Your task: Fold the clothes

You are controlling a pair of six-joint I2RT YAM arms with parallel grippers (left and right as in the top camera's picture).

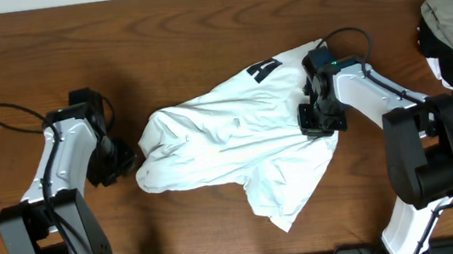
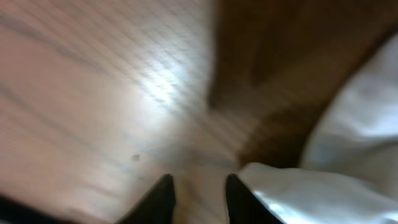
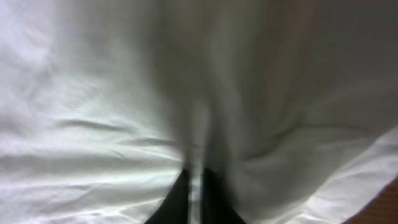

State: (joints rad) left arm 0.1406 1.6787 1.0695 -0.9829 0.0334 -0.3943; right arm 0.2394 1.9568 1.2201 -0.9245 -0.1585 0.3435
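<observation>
The T-shirt looks thin and limp; take it at the hem corners. The right claw pinches its cloth; the left claw stands narrow, empty.

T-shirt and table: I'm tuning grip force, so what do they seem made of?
T-shirt: thin white fabric, likely cotton, matte; it wrinkles and drapes softly. Table: wood or wood-look veneer, slight sheen; brown grain lines, with glare in the left wrist view.
</observation>
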